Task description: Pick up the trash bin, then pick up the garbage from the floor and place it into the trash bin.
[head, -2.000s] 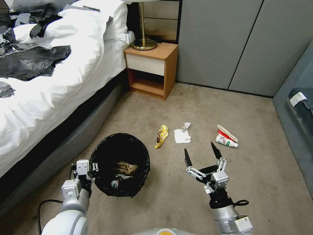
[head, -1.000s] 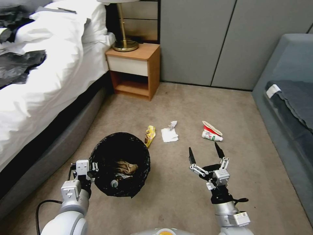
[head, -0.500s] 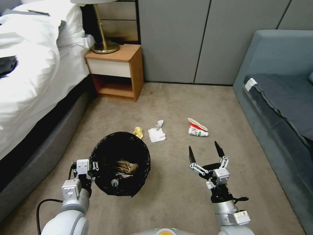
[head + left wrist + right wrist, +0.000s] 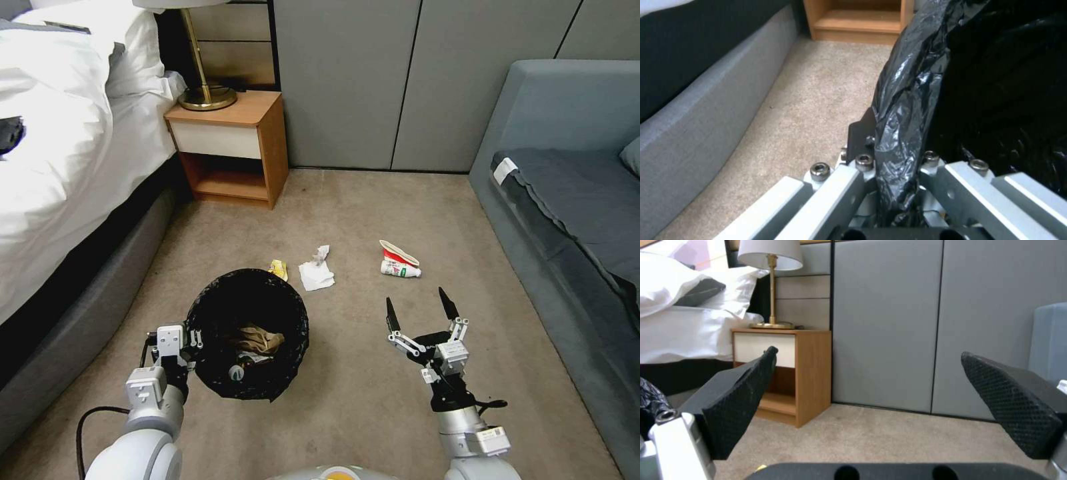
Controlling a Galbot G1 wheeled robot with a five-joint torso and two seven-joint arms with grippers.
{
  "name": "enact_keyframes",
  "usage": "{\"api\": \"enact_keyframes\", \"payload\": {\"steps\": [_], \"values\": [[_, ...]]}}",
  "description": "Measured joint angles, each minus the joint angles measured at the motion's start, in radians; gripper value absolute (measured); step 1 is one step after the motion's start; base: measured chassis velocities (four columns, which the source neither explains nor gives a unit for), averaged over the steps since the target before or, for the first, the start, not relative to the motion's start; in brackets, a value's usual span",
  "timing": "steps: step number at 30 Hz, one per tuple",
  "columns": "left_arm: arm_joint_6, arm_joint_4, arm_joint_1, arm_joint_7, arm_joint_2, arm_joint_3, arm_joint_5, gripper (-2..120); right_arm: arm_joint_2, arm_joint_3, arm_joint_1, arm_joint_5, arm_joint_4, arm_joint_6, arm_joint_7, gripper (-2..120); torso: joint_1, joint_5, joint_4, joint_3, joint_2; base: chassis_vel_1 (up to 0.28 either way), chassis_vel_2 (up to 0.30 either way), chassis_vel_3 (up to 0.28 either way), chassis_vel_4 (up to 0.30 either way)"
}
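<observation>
Clamping the bag-lined rim, the left gripper [image 4: 193, 343] holds the trash bin [image 4: 247, 333] off the carpet, crumpled paper already inside. Beside it the right gripper [image 4: 419, 315] hangs spread and empty. Ahead on the floor wait a yellow wrapper [image 4: 279, 269], white tissue [image 4: 316, 272], bottle [image 4: 400, 269] and squashed cup [image 4: 398, 253], so most collecting remains.

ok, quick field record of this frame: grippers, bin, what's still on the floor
left gripper: shut on the trash bin rim, clamping the black liner
right gripper: open, held above the carpet, holding nothing
bin contents: crumpled tan paper, plus other litter too small to name
floor litter: yellow snack wrapper, white tissues, squashed cup, bottle
layout: wrapper just beyond the bin rim; cup and bottle touching, ahead of the right gripper
</observation>
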Motion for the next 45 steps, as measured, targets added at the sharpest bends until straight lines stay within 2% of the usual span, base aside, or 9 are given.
{"api": "enact_keyframes", "payload": {"steps": [20, 45], "values": [[-0.005, -0.008, 0.011, 0.007, 0.001, 0.0, 0.005, 1, 0.0, 0.009, -0.005, -0.003, 0.012, -0.014, 0.014, 100, 0.0, 0.0, -0.0001, 0.0, 0.0, -0.01, 0.013, 0.01, -0.01], [-0.012, -0.01, 0.017, 0.011, -0.001, -0.004, 0.008, 1, 0.0, 0.021, -0.009, 0.001, 0.0, 0.001, 0.011, 100, 0.0, 0.0002, -0.0001, 0.0, 0.0, -0.171, 0.169, 0.167, -0.175]]}}
